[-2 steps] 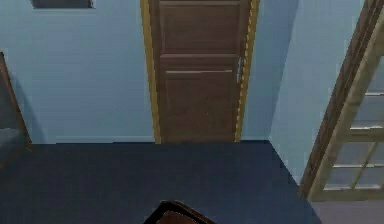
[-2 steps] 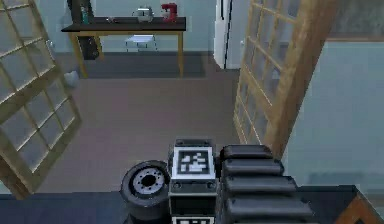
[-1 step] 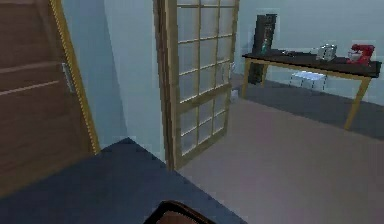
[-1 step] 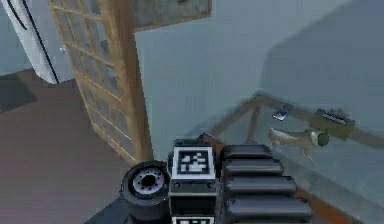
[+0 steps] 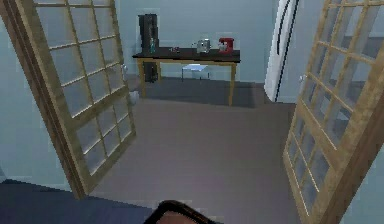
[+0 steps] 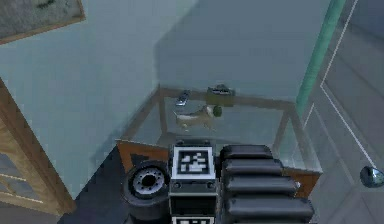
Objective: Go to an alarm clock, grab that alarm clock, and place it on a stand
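Gripper (image 6: 148,190) is picked out low in the arm side view, beside the arm (image 6: 255,185) and at the near edge of a glass table (image 6: 262,100). Its far end cannot be made out, so whether anything is held cannot be told.

Along the table's far edge a small grey thing (image 6: 182,98) and an olive thing (image 6: 219,95) are set just beside each other, with a pale, long dog-shaped figure nearer the middle. None can surely be called the alarm clock; the olive one is judged likeliest.

Ahead, a doorway is framed by two doors (image 5: 85,90). Past it a dark table (image 5: 185,57) carries a red thing (image 5: 227,44) near its right end, another candidate.

Trouble is to be feared from a wrong choice. The things on the glass are crowded, and a reach for one could knock its neighbour against the wall or off an edge. Should the far table be chosen instead, a door could be clipped if the base is steered off centre.
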{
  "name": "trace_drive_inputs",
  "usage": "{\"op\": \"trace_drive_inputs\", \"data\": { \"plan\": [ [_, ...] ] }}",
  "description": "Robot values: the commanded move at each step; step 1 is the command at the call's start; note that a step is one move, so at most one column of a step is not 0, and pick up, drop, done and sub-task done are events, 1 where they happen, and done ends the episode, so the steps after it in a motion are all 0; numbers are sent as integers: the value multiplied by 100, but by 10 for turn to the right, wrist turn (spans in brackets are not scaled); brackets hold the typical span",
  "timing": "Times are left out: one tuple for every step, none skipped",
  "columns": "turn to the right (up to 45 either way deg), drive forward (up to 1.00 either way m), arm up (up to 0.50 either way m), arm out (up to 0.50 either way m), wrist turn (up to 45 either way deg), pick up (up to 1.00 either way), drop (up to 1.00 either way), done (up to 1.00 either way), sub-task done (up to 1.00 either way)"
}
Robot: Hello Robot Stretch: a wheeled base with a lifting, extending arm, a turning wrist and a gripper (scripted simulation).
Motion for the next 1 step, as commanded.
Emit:
{"op": "trace_drive_inputs", "data": {
  "plan": [
    [0,0,0,48,0,0,0,0,0]
  ]
}}
